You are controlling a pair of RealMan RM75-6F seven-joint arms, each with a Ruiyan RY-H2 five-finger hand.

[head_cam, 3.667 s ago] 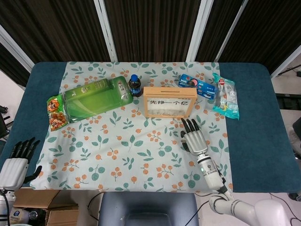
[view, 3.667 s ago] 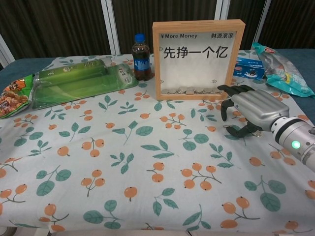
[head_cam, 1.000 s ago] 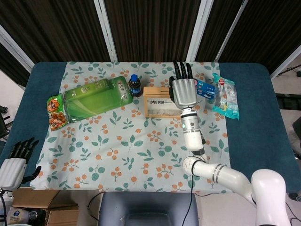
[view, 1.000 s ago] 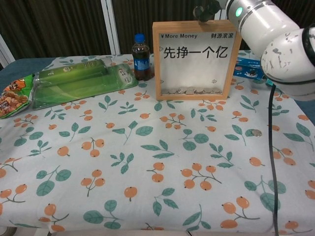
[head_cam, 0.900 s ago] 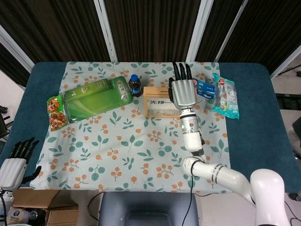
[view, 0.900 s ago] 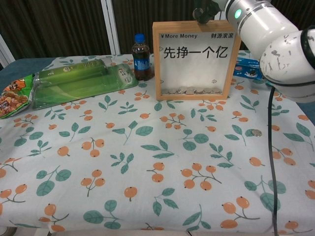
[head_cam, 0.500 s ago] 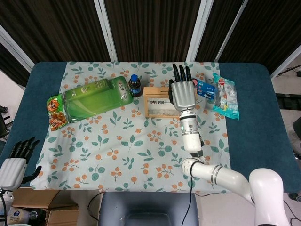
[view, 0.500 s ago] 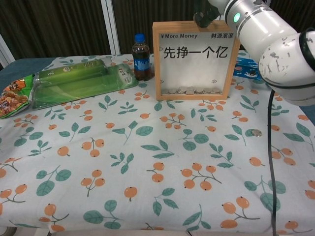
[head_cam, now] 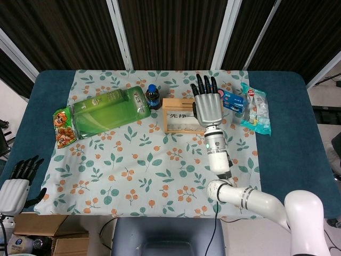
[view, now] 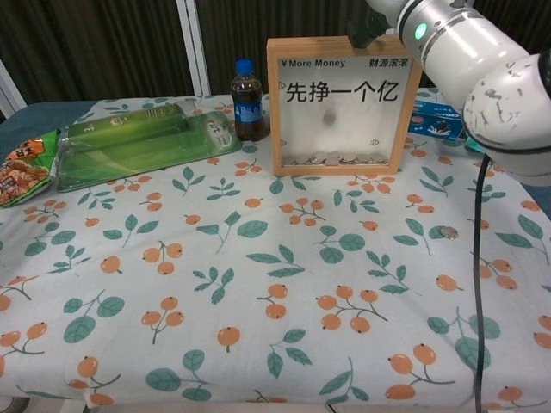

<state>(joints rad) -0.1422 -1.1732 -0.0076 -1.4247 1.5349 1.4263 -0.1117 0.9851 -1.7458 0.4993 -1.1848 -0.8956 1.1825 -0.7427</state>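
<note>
Your tabletop point(head_cam: 290, 160) is blue, with a leaf-and-berry cloth point(head_cam: 149, 165) spread over its middle. The cloth carries the wooden coin frame point(view: 343, 103), cola bottle point(view: 247, 100), green package point(head_cam: 106, 112) and snack packs.

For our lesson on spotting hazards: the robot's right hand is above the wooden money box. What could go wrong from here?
1. The right hand hovers over the top of the upright money box; a bump might tip it over.
2. The small cola bottle stands close beside the box and could be knocked over with it.
3. A loose coin lies on the cloth; the forearm could sweep it away.
</note>
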